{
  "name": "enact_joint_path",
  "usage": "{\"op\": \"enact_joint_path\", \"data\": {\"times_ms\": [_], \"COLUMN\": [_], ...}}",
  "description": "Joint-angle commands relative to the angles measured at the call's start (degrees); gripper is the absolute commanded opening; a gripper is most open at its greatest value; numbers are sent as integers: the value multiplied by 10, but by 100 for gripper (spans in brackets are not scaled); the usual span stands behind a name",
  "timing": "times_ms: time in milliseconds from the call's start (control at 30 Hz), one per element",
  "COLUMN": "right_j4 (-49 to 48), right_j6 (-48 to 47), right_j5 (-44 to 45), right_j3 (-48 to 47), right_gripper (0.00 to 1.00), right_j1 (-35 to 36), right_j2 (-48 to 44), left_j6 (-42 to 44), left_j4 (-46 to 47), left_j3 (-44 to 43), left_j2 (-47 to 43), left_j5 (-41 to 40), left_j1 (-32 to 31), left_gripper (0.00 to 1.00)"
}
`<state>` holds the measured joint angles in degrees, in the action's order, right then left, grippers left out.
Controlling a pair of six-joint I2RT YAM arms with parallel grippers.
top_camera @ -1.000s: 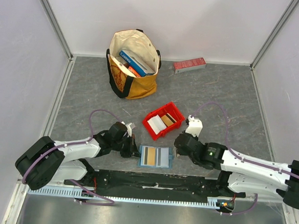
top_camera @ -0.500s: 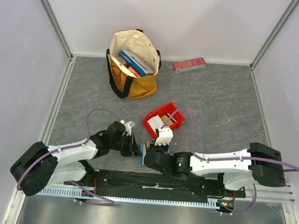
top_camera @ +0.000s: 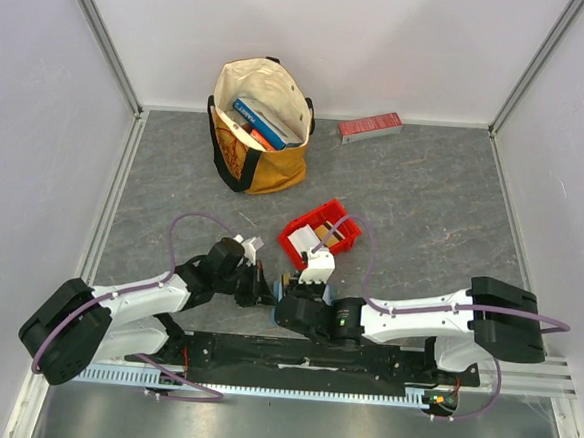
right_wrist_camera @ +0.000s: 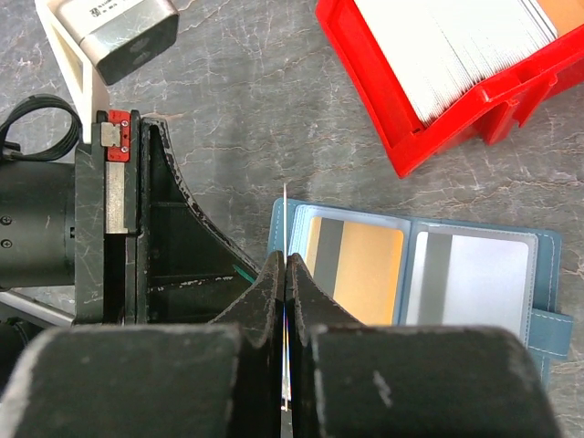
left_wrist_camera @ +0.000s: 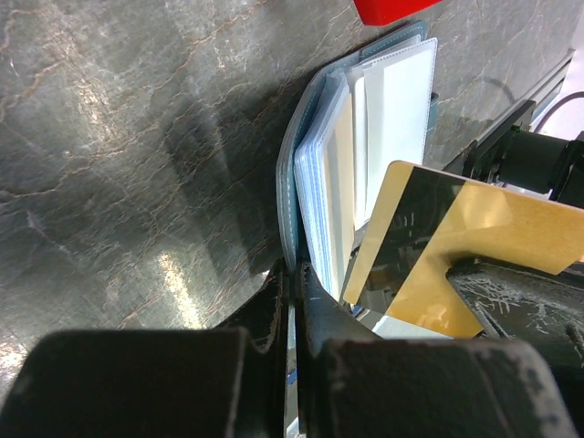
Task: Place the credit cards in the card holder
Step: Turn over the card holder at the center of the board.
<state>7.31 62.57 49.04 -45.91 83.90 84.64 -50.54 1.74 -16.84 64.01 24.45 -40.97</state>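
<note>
The teal card holder (right_wrist_camera: 546, 274) lies open on the table, with a tan card (right_wrist_camera: 360, 265) in its left slot and a white card (right_wrist_camera: 470, 274) in its right slot. My right gripper (right_wrist_camera: 286, 266) is shut on a gold card (left_wrist_camera: 474, 233), held upright on edge just over the holder's left edge. My left gripper (left_wrist_camera: 294, 283) is shut on the holder's left cover (left_wrist_camera: 294, 173). In the top view both grippers, left (top_camera: 264, 291) and right (top_camera: 286, 309), meet there and the right arm hides most of the holder.
The red bin (top_camera: 292, 241), with more white and tan cards, stands just behind the holder; it also shows in the right wrist view (right_wrist_camera: 401, 137). A tote bag (top_camera: 261, 127) of books and a long red box (top_camera: 370, 127) are at the back.
My right arm has swung left from the holder's right side to over its left edge, covering it. My left gripper has stayed at the holder's left edge.
</note>
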Motion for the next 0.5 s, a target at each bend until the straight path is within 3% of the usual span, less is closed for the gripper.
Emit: {"op": "enact_joint_path", "data": {"times_ms": [0,467], "right_j4": [-17,102], "right_j6": [16,24], "right_j5": [36,65], "right_j3": [-24,-59], "right_gripper": [0,0], "right_j1": [1,2], "right_j2": [16,40], "left_j6": [-13,-12], "left_j4": [5,4], "left_j3": [1,1], "left_j2": [-13,-18], "left_j5": [16,14], "left_j1": [0,0], "left_gripper": [2,2]}}
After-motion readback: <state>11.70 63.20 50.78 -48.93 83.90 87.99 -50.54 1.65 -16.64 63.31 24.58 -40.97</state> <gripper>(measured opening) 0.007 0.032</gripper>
